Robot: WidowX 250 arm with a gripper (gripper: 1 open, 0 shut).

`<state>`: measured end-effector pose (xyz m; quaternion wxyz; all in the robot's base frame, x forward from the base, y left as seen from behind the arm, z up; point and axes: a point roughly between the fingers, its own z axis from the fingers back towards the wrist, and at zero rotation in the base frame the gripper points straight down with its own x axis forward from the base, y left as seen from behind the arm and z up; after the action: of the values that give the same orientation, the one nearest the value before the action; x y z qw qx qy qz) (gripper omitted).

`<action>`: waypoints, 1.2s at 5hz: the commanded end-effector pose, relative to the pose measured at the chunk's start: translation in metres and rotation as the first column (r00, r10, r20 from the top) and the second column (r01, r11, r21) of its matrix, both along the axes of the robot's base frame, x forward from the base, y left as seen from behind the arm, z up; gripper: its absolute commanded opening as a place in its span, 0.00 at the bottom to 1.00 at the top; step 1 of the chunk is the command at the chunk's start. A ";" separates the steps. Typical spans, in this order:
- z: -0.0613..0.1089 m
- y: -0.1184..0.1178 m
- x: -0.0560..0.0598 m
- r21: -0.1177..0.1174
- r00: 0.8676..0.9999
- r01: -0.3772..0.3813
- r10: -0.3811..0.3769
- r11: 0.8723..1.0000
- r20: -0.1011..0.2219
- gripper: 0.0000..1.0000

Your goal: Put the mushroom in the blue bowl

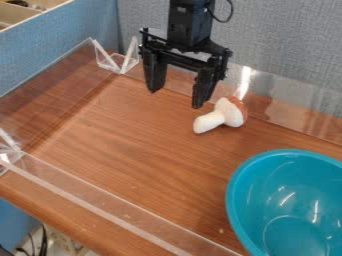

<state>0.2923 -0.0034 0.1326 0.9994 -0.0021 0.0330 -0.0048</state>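
Here's the wooden surface (pixel 127 130), fenced by a low clear plastic wall (pixel 80 190) along its edges, with a blue panel (pixel 60 35) rising behind at the far left. The mushroom (pixel 218 117) lies on its side near the far right wall, cream stem toward the left, reddish cap to the right. Just left of it and above hangs the black gripper (pixel 179 82), pointing down, fingers (pixel 155 75) spread wide and gripping nothing. The blue bowl (pixel 254 190) sits at near right, well apart from the mushroom, with nothing inside.

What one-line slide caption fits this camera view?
Open gripper pointing down above a wooden table, left of the mushroom lying on its side; the blue bowl sits empty nearby.
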 end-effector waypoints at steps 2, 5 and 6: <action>-0.022 -0.025 0.043 -0.003 0.983 0.184 -0.184 0.983 0.019 1.00; -0.054 -0.027 0.076 0.000 0.948 0.318 -0.318 0.948 0.031 1.00; -0.059 -0.026 0.078 0.001 0.945 0.326 -0.326 0.945 0.029 1.00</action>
<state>0.3613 -0.0319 0.0532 0.9834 -0.0014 0.0514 -0.1741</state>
